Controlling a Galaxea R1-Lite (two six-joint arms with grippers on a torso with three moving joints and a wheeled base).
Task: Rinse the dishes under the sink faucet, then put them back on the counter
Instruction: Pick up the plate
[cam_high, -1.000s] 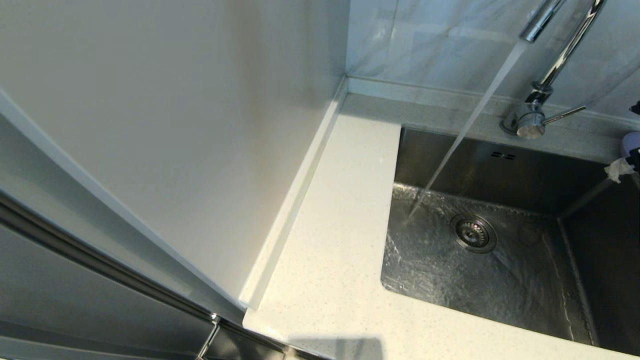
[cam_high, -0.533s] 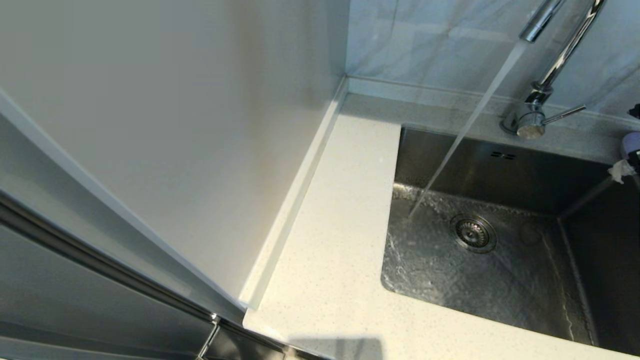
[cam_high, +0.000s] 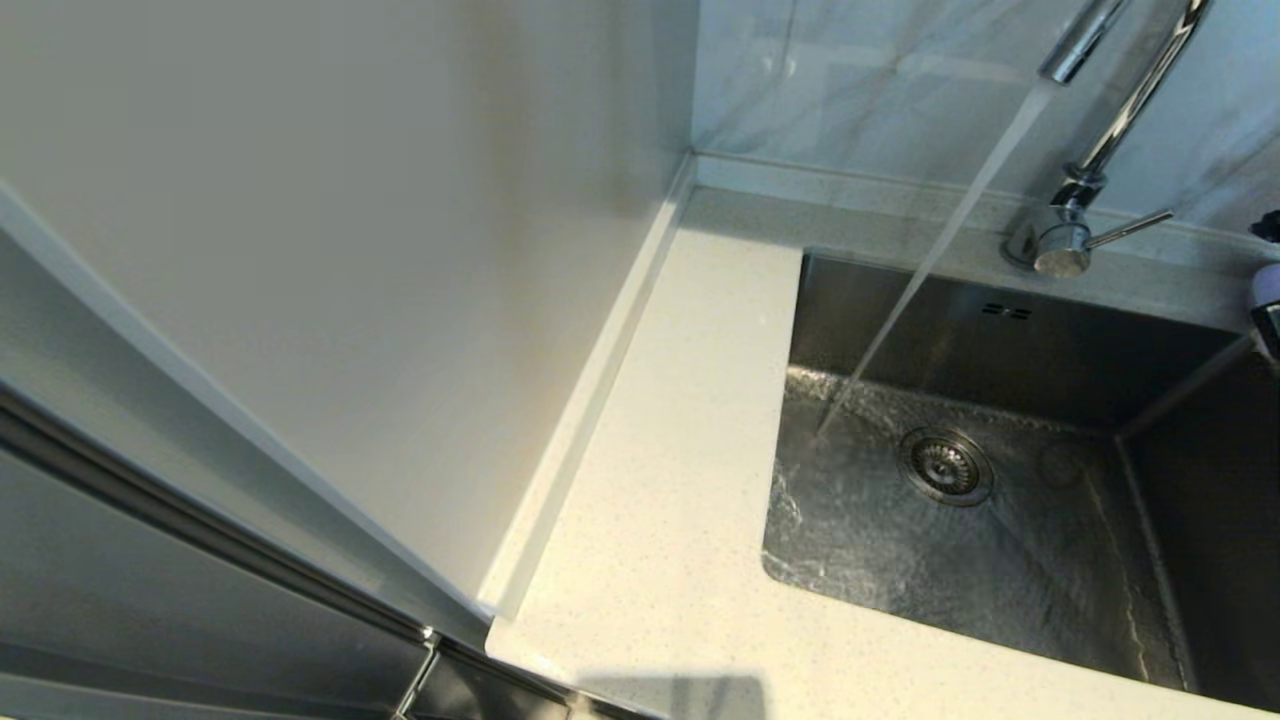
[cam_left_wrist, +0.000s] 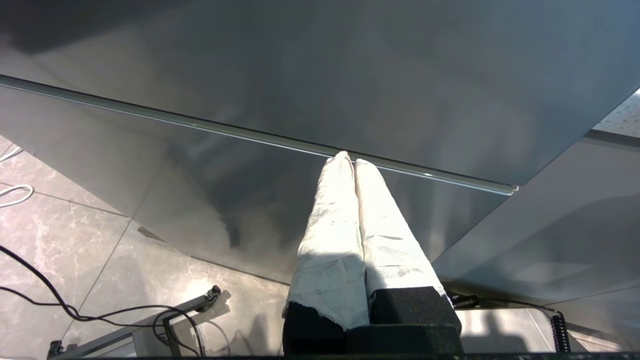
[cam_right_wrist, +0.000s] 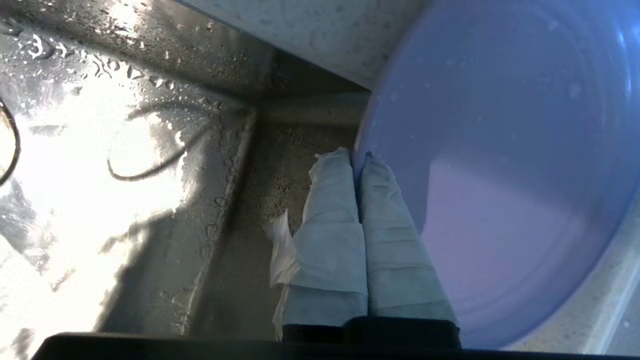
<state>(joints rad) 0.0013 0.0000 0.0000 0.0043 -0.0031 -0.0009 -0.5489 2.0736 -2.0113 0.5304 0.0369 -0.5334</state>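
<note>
The lilac plate (cam_right_wrist: 500, 165) is pinched at its rim by the right gripper (cam_right_wrist: 357, 160), fingers pressed together on it, beside the sink (cam_high: 1000, 560) on its right edge. Pickup is judged done; next, the plate must be carried under the running faucet (cam_high: 1080, 200). The left gripper (cam_left_wrist: 350, 160) is parked, fingers pressed together on nothing.

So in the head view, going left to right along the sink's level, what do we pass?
Cream side panel → counter → water stream → drain strainer → faucet base → lilac plate at the right edge.
</note>
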